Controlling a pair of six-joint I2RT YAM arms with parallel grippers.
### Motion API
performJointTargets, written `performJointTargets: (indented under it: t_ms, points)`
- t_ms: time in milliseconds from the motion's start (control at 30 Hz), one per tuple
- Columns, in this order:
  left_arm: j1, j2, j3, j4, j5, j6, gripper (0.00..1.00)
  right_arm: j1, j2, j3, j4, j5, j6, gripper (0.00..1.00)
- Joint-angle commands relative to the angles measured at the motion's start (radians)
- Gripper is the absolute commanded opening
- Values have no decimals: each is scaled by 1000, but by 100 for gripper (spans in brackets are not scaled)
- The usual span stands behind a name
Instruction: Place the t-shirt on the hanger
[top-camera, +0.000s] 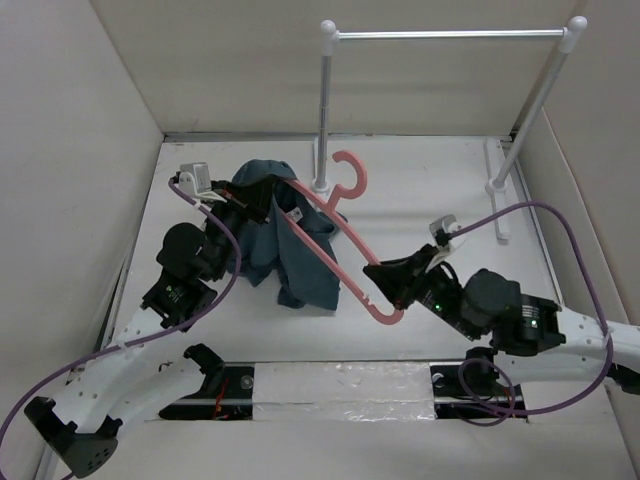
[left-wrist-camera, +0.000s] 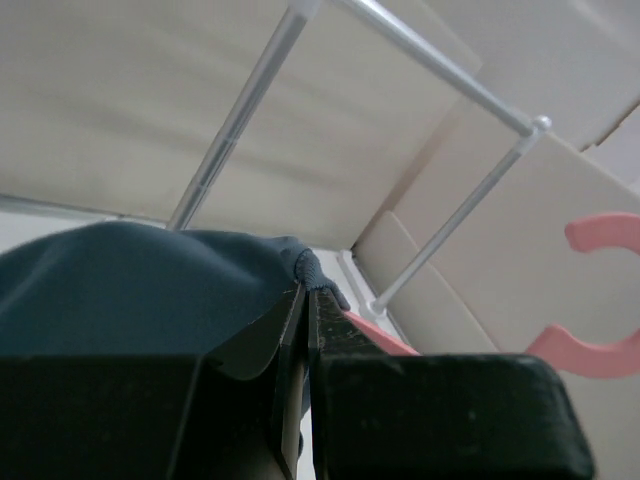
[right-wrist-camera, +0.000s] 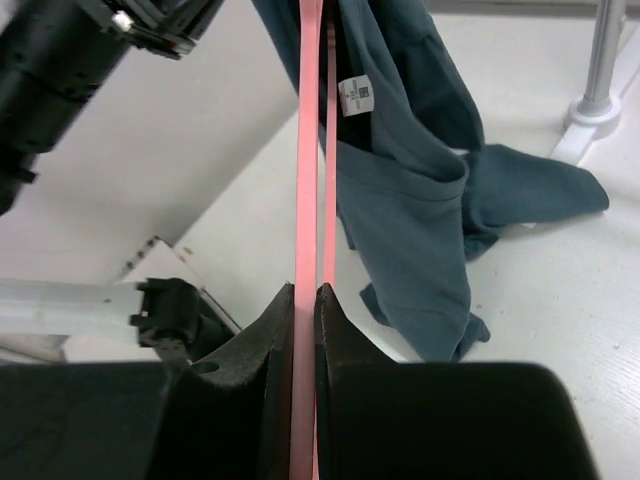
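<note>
On the white table (top-camera: 430, 180), in front of the white-posted rack (top-camera: 450, 34), the job looks roughly half done; the teal t-shirt (top-camera: 300, 265) is lifted and bunched at the far-left end of the pink hanger (top-camera: 361, 178), its body and one sleeve drooping to the tabletop; the hanger lies slantwise above the table, hook toward the rack, its far shoulder apparently tucked into the cloth near the white neck label (right-wrist-camera: 358, 93), though how far it goes inside cannot be told; the near shoulder and lower corner are bare, well clear of the fabric; the right gripper (right-wrist-camera: 306, 300) is clenched on the hanger's thin frame at that bare end; the left gripper (left-wrist-camera: 308, 295) is pinched tight on a fold at the shirt's edge, holding it up; what seems left is drawing the shirt across the second shoulder and squaring it.
</note>
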Motion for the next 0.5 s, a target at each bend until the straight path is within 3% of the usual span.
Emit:
performJointTargets:
  t_ms: [0,167,267,467]
  points:
    - [-4,-17,113,58,14,19,0,66,-23,59,73,217,-46,0]
    - [-4,-31,183,18,30,33,0,66,96,125,187,308,-146,0]
    - [-4,-28,189,19,57,33,0,66,180,107,405,363,-238,0]
    - [-4,2,156,21,120,-3,0,4,444,161,674,372,-316,0]
